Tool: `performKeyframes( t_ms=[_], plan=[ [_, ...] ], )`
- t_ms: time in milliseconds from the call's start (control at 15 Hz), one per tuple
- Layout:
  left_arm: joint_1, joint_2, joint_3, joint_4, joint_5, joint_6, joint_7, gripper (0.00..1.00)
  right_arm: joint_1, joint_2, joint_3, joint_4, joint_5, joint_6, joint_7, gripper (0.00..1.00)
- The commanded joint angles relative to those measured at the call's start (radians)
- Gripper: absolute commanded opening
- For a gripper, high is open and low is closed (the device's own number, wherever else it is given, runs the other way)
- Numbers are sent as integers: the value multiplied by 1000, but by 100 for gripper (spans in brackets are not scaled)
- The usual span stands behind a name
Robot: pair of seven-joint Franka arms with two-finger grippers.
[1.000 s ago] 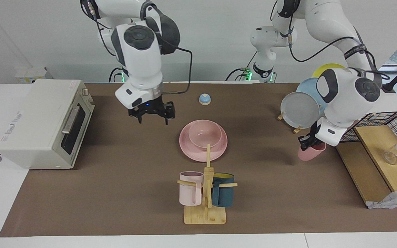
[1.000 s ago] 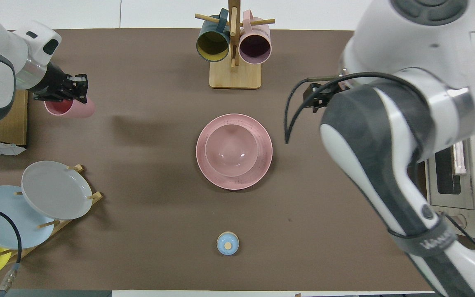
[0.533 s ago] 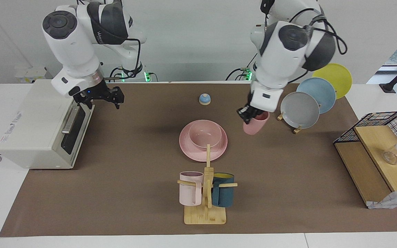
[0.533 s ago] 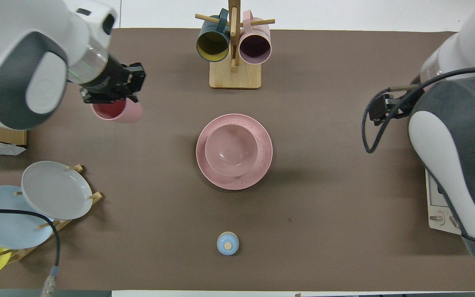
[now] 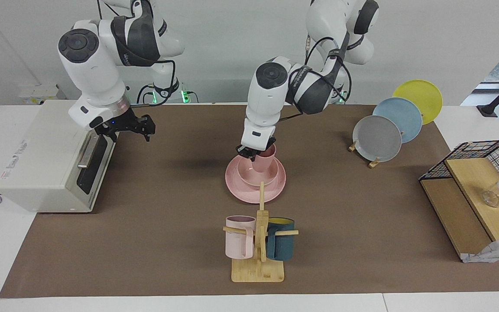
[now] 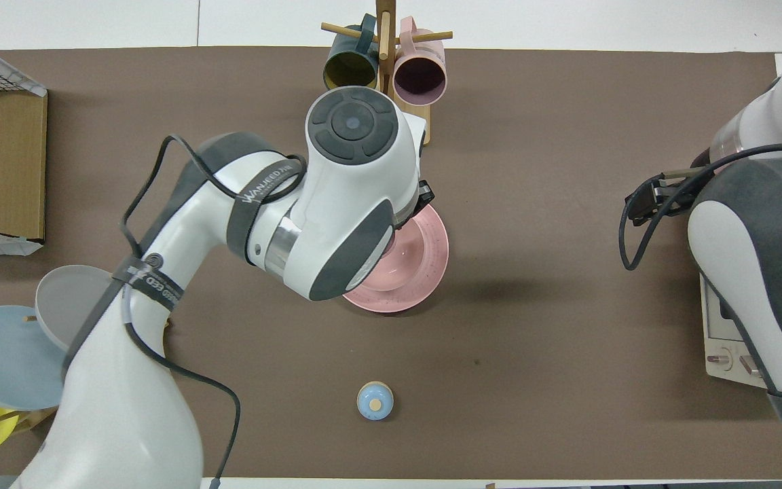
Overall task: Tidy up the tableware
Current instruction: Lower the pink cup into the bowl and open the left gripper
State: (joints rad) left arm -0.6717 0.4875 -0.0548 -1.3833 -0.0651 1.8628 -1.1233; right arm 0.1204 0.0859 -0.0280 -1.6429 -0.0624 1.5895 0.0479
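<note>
We see the wide, flat, matte pink round plate (image 5: 255,185) at the middle of the brown table mat (image 5: 167,242), with the smaller deep pink round bowl (image 5: 254,176) sitting in it. The small handleless tapered pink cup (image 5: 263,159) is held in the air above the bowl, its rim pinched by the left gripper (image 5: 248,152), whose fingers are clenched on it. The left arm reaches in from its base over the plate, its wrist bent steeply down; in the overhead view its wrist housing covers part of the bowl and most of the cup, leaving some of the bowl and plate showing. The right gripper (image 5: 129,128) hangs with its fingers spread wide and nothing in them, over the mat's edge just beside the white countertop oven (image 5: 46,156) at the right arm's end of the table, where that arm waits. Farther from the robots than the plate, a wooden mug stand (image 5: 258,264) carries a pale pink handled mug (image 5: 238,237) and a teal handled mug (image 5: 280,239).
</note>
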Motion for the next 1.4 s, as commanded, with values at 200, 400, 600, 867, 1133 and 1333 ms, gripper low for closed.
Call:
performKeyframes(
  t_ms=[200, 400, 600, 867, 1133, 1333],
  plan=[
    [-35, 8, 20, -80, 24, 78, -39, 0, -5, -63, -6, -49, 13, 15, -40, 100],
    [-34, 8, 20, -106, 27, 110, -38, 0, -16, -72, -12, -48, 13, 15, -63, 100],
    [-29, 7, 20, -120, 27, 118, -36, 48, -18, -87, -13, -31, 12, -28, -62, 100],
    [-8, -38, 27, -109, 28, 87, -24, 100, -50, -98, -12, -40, 12, -37, -66, 100],
    [113, -185, 27, -92, 25, -60, 74, 100, -51, -92, -10, -26, 12, -45, -66, 100],
    [251, -289, 29, -92, 25, -158, 211, 100, -53, -92, -3, -28, 12, -43, -66, 100]
  ],
)
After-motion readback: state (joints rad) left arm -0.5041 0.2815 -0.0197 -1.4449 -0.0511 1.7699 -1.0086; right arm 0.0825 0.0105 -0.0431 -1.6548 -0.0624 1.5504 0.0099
